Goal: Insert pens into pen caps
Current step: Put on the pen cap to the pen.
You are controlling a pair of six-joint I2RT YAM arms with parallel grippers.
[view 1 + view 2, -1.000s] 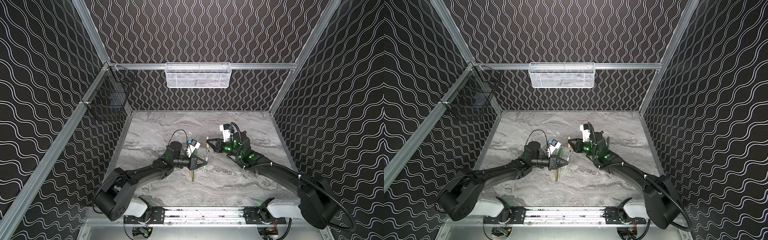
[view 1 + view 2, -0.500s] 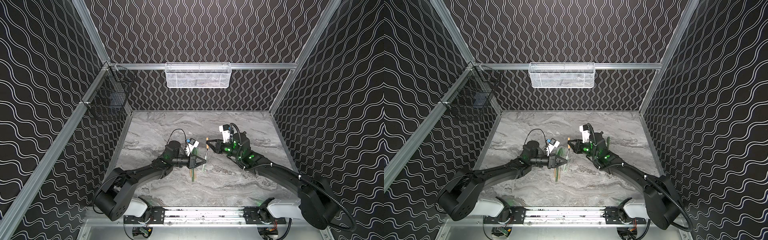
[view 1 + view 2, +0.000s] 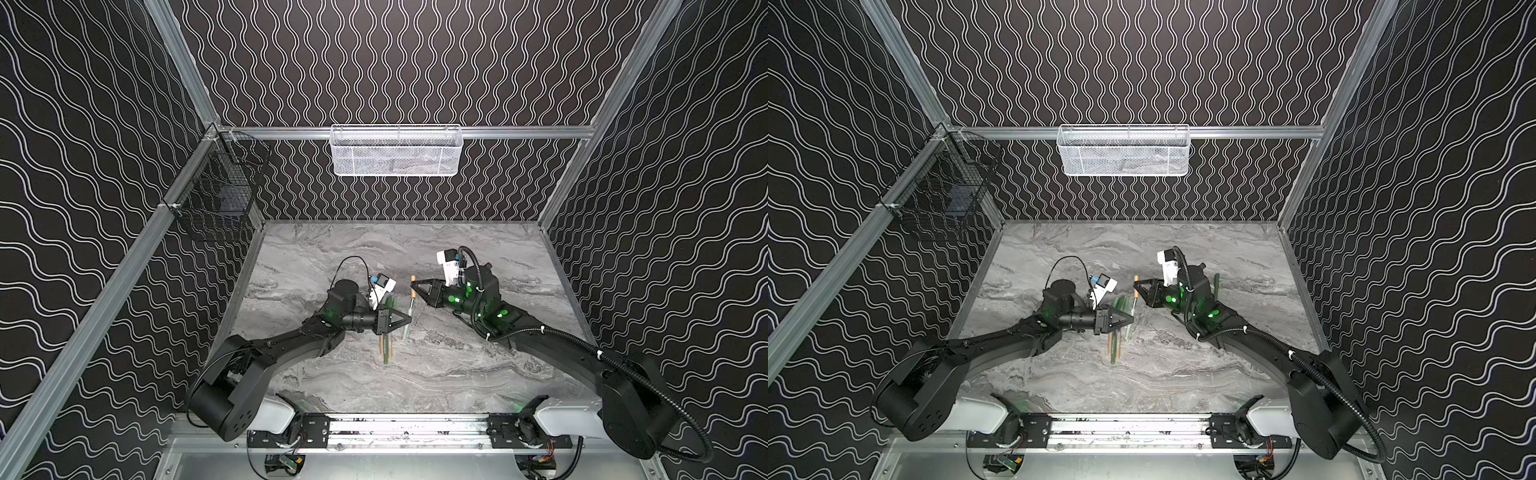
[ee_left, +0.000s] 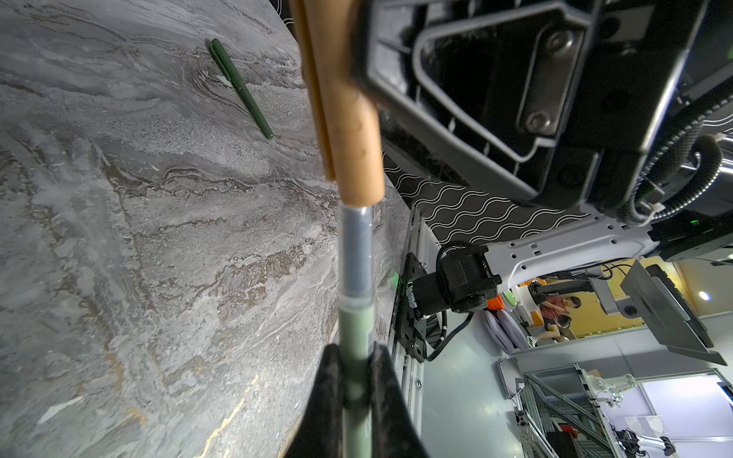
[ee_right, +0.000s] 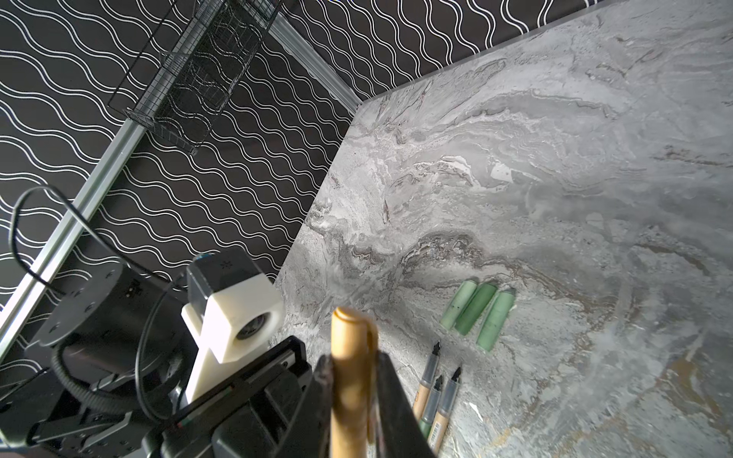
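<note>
Barely any shift over the last second. Left claw (image 4: pixel 355 355) clamps pale green pen (image 4: pixel 357 329), right claw (image 5: pixel 353 370) clamps tan cap (image 4: pixel 353 138). Tip inside cap, above mid-table (image 4: pixel 158 238); grey neck exposed, so not seated yet.

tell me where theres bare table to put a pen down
Free: the back strip of the table under the white basket, and the front strip between the loose pens and the base rail. Crowded: the centre, around the caps and pens.
</note>
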